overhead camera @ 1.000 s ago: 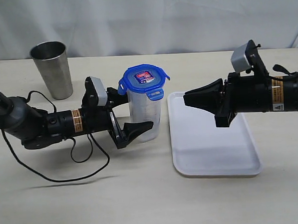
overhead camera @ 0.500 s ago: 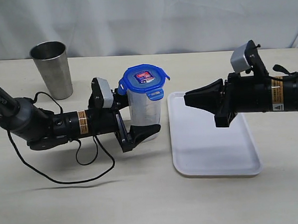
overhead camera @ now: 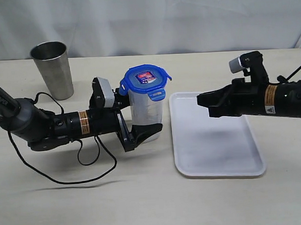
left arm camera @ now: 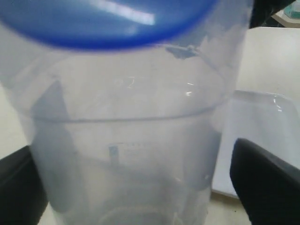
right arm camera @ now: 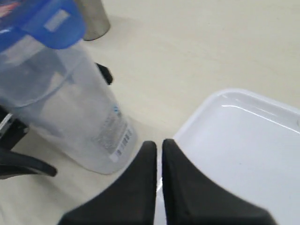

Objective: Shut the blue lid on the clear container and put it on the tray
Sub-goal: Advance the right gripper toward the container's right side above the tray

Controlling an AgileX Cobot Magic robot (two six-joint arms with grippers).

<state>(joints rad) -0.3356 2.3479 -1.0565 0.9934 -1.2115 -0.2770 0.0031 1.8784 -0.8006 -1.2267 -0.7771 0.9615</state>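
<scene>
- Clear container [overhead camera: 147, 117] stands upright on the table [overhead camera: 145, 203], just left of the tray [overhead camera: 218, 154] and not on it.
- Blue lid [overhead camera: 145, 81] sits on the container's mouth, label facing up. The near-right flap juts outward, away from the wall. Cannot tell whether the other flaps are latched.
- Left gripper [overhead camera: 143, 114] lies low and sideways, with its jaws straddling the container's lower half, one finger in front and one behind.
- Left wrist view: a dark finger [left arm camera: 267, 187] stands off one side of the container wall with a clear gap. The opposite finger sits right at the other edge, and contact there is uncertain. Jaws are spread and not clamped.
- Right gripper [overhead camera: 204, 97] is held level above the tray's far-left corner, pointing toward the container and apart from it.
- Right wrist view: its fingers are pressed nearly together with only a thin slit between them. It holds nothing.
- Steel cup [overhead camera: 52, 69] stands upright at far left, well apart from the container.
- Black cable [overhead camera: 87, 163] loops on the table beneath the left arm.
</scene>
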